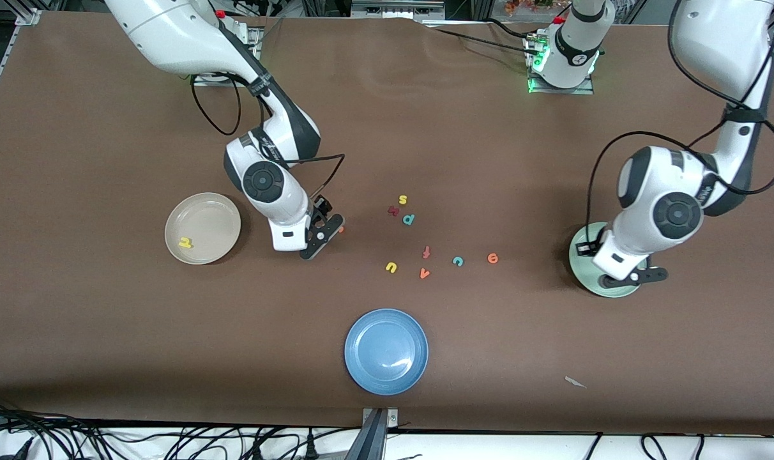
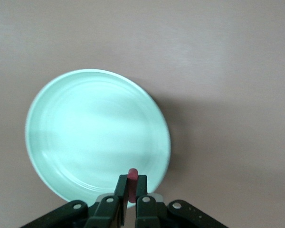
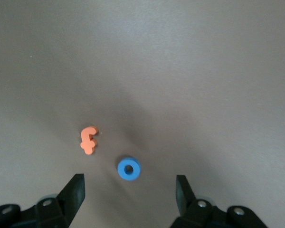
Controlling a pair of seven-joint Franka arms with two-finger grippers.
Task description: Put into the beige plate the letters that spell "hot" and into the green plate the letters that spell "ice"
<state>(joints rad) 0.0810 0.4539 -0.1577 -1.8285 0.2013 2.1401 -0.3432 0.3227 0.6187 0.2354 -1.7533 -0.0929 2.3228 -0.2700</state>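
Basically: brown table (image 1: 106, 128), three plates on it. Blue plate (image 1: 386, 351) sits nearest the front camera, not a target. Beige plate (image 1: 202, 227) at the right arm's end already has the yellow h (image 1: 184, 243) in it. Green plate (image 2: 97, 137) at the left arm's end looks bare.

Loose cluster mid-table: teal c (image 1: 457, 260) and orange e (image 1: 492, 258) for "ice", plus distractors s (image 1: 402, 199), p (image 1: 408, 219), u (image 1: 391, 267), v (image 1: 424, 273), red f (image 1: 426, 252).

Letters look tiny, light, foam-soft; likely easy to flick or tip, so best pinched across the flat faces or the stem.

Left gripper (image 2: 131, 190) over the green plate's rim, clamped on the dark red i (image 2: 131, 174), ready to drop.

Right gripper (image 3: 129, 190) spread wide, holding nothing, low over the blue o (image 3: 129, 168); orange t (image 3: 88, 140) lies just beside the ring, apart from it.
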